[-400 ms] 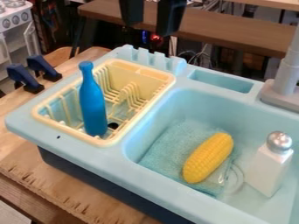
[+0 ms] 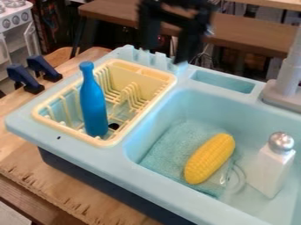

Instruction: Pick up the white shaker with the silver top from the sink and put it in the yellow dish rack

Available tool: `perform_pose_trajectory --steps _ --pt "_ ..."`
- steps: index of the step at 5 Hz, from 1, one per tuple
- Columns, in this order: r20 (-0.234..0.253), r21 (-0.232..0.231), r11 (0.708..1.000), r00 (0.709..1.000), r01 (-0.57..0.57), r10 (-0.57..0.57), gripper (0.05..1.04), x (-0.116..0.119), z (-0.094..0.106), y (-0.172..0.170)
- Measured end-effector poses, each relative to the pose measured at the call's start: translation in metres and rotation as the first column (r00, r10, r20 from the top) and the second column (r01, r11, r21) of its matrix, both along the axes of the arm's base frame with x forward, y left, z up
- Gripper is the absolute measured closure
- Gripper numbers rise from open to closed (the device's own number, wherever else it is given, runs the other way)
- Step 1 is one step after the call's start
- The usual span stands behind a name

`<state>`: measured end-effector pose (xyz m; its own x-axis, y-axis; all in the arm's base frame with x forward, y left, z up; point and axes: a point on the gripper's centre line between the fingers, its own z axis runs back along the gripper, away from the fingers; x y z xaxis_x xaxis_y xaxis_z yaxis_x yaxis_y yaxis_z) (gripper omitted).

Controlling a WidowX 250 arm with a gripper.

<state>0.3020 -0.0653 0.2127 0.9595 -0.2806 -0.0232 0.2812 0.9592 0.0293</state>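
Open black gripper above the far edge of a toy sink

Compared with the earlier frame, now lower and farther right: the black gripper (image 2: 167, 55), with a wide gap between its fingers and nothing in its hold. Near it, just to the left and lower, a yellow dish rack (image 2: 141, 77). No visible change in the rack, bottle, corn or shaker.

In the rack, set into the left side of the pale blue sink (image 2: 159, 184): a blue bottle (image 2: 94, 107), upright toward the near end. In the basin to the right: a teal cloth (image 2: 170, 151) with yellow corn (image 2: 210, 158) on top, and, farther right, a white shaker (image 2: 271, 171) with a silver top.

Partly hidden under the corn: the cloth. Hard to make out: a clear, rounded item (image 2: 236, 180) between corn and shaker. Blurred and cut off at the top: the gripper. Cut off at the right: a grey faucet (image 2: 285, 85).
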Motion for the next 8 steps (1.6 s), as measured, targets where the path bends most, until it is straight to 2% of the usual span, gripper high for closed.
perform_pose_trajectory --steps 1,2,3,4,6,8 --pt "0.034 -0.026 0.996 0.996 0.08 -0.079 0.081 -0.008 -0.015 -0.042" --pt "0.053 -0.073 0.991 0.993 0.108 -0.105 0.081 -0.012 -0.02 -0.066" --pt "0.062 -0.153 0.98 0.991 0.129 -0.12 0.081 -0.016 -0.022 -0.088" --pt "0.089 -0.194 0.973 0.99 0.125 -0.11 0.081 -0.013 -0.021 -0.096" --pt "0.023 -0.182 0.972 0.988 0.152 -0.15 0.081 -0.017 -0.043 -0.116" --pt "0.01 -0.181 0.971 0.987 0.157 -0.157 0.081 -0.01 -0.054 -0.128"
